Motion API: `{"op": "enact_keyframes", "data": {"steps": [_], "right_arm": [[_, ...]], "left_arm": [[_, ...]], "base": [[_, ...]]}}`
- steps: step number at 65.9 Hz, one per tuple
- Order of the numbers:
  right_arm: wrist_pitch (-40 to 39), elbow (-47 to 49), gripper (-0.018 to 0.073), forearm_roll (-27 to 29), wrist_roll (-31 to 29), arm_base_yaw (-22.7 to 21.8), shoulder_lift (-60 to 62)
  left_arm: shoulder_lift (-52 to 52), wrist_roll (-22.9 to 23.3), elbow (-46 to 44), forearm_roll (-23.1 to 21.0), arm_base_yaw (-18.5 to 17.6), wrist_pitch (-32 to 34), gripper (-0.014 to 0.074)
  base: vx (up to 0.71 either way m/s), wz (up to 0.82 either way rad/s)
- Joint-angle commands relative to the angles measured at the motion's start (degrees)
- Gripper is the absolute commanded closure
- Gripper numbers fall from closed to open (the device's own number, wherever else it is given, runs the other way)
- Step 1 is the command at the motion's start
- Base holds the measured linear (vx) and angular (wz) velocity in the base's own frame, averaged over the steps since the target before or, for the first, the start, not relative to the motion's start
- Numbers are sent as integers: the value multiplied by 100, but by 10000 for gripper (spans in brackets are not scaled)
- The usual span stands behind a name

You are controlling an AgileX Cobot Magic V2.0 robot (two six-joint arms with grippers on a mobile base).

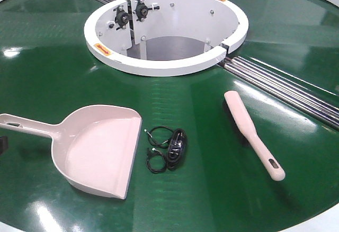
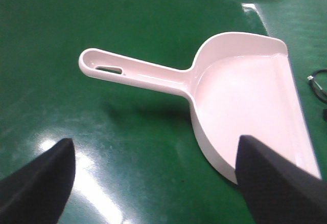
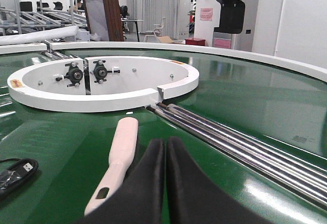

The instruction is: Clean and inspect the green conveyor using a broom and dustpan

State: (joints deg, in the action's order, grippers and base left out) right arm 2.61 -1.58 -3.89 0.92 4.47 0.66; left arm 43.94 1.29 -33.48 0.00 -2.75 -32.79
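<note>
The pale pink dustpan [image 1: 98, 150] lies flat on the green conveyor [image 1: 47, 68] at the left, handle pointing left and mouth facing right. In the left wrist view my left gripper [image 2: 154, 141] hangs open above the belt, just short of the dustpan [image 2: 245, 96]; its right finger overlaps the pan's near corner and the handle [image 2: 133, 73] lies further ahead. The broom [image 1: 253, 134] rests on the belt at the right, slotted handle end toward me. My right gripper [image 3: 164, 141] is shut on nothing, just right of the broom [image 3: 120, 152].
A coiled black cable [image 1: 168, 148] lies between dustpan and broom and also shows as the cable [image 3: 15, 175] in the right wrist view. The white central ring [image 1: 164, 62] opens behind. Metal roller seams [image 1: 286, 89] run from the ring to the right.
</note>
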Motion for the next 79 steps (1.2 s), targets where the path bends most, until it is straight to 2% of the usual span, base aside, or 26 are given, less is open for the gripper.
{"op": "enact_keyframes", "data": {"steps": [1, 4, 10, 21, 26, 31, 37, 43, 52, 58, 68, 79], "right_arm": [[-404, -20, 568, -24, -30, -34, 62], [-404, -20, 568, -24, -30, -34, 62], [-404, -20, 568, -24, -30, -34, 62], [-404, -20, 568, -24, -30, -34, 62], [-404, -20, 568, -24, -30, -34, 62], [-404, -20, 568, -24, -30, -34, 62], [-404, -20, 568, -24, -30, -34, 62], [-404, -20, 568, -24, -30, -34, 62], [-404, -20, 568, -24, -30, -34, 62], [-404, -20, 568, -24, -30, -34, 62], [-404, -20, 568, -24, -30, -34, 62], [-404, -20, 568, -24, -30, -34, 62]], "left_arm": [[28, -14, -228, -251, 0, 395, 24], [93, -238, -329, -241, 0, 289, 38], [300, -1060, -744, -241, 0, -244, 58], [1139, -2290, -2090, -256, 0, -1682, 73], [1705, -2941, -2879, -401, 0, -2585, 73], [2314, -3625, -3521, -578, 0, -3192, 73], [2944, -4026, -4227, -622, 0, -3694, 73], [3545, -4387, -4689, -647, -11, -3736, 73], [4094, -5675, -4828, -579, -190, -3705, 73], [4300, -6400, -4828, -224, -338, -3651, 73], [4567, -6853, -4828, 514, -480, -3254, 73], [4924, -7143, -4828, 581, -495, -3301, 73]], "base": [[0, 0], [0, 0], [0, 0], [0, 0], [0, 0], [0, 0], [0, 0], [0, 0], [0, 0], [0, 0], [0, 0], [0, 0]]}}
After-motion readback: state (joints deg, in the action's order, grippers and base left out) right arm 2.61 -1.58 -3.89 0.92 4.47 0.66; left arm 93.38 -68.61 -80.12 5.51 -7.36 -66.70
